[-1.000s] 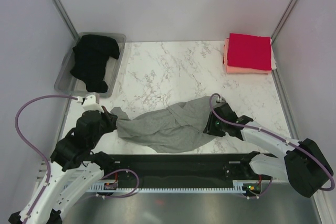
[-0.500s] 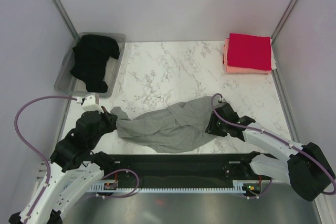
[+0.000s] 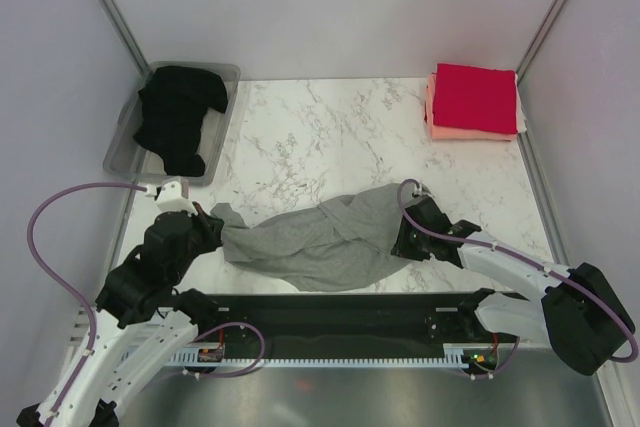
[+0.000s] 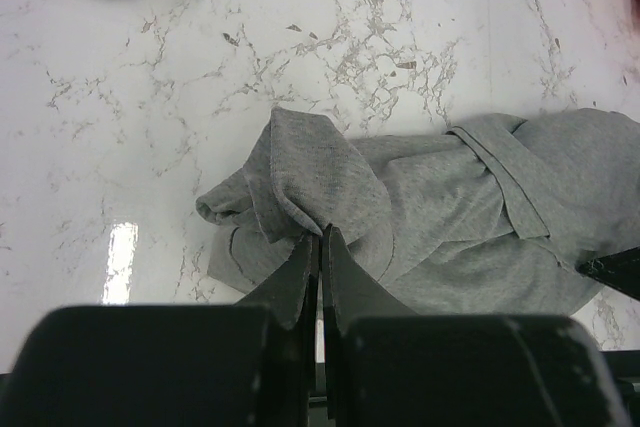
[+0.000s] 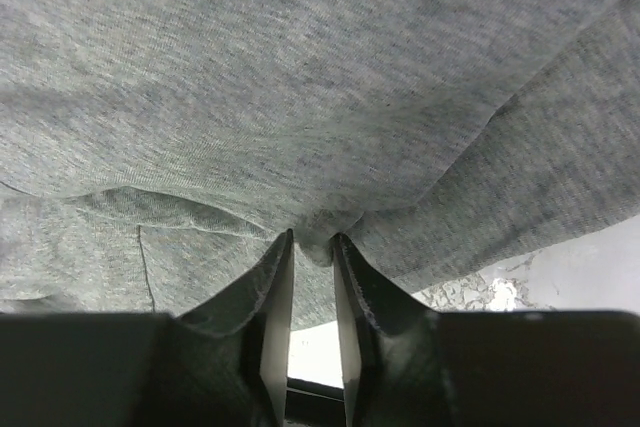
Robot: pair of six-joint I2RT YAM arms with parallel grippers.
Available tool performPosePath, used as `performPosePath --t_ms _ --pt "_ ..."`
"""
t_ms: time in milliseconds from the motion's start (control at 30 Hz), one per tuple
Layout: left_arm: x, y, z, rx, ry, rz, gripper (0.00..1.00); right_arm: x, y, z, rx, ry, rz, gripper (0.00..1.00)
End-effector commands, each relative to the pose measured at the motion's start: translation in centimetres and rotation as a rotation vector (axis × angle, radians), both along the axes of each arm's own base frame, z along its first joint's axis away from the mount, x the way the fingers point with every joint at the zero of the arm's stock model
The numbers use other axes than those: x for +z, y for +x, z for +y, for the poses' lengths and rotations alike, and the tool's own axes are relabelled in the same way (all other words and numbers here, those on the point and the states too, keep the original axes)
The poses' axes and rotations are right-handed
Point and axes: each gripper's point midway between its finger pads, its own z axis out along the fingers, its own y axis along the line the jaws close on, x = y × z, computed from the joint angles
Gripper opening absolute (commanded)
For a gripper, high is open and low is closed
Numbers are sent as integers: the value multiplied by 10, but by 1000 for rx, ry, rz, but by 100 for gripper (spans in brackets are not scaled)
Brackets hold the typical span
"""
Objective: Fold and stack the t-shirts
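Stretching the grey tee (image 3: 310, 242) out flat looks to be the step in hand. It lies as a twisted, rumpled band across the near part of the table (image 3: 320, 127), with an arm at each end. The left gripper (image 4: 320, 245) has its fingers pressed together on a fold at the tee's left end, with the cloth bunching just above the tips in the left wrist view. The right gripper (image 5: 312, 239) is closing on the tee's right end. A small tuck of grey cloth sits between its narrowly parted fingers, and fabric fills most of that wrist view.

Between the two grippers the tee is not spread. A strip, perhaps a hem or a sleeve, crosses over the body near the middle, and I cannot tell front from back or find the neck. By my reading no fold has been made in it yet.

The next move calls for drawing the ends apart and lifting a little so the twist drops out. The cloth then needs laying down flat before any folding. A pinch through several layers would likely carry the tangle along, so where each grip holds matters.

A red tee (image 3: 475, 95) lies folded on a pink tee (image 3: 455, 132) at the far right corner, which is the stack to join. A black tee (image 3: 180, 117) sits heaped and unfolded in the bin (image 3: 118, 152) at far left.
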Motion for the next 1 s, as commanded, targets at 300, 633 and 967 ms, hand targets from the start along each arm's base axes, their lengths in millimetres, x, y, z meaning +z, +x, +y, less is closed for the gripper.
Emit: performPosePath --t_ms 300,633,967 --pt "7 6 0 29 -27 -35 2 27 14 9 1 35 -69 0" --pt "64 26 6 31 77 -122 2 257 88 -19 -121 48 -486 0" --pt "207 32 36 134 143 -378 2 393 122 -108 -295 -90 -686 0"
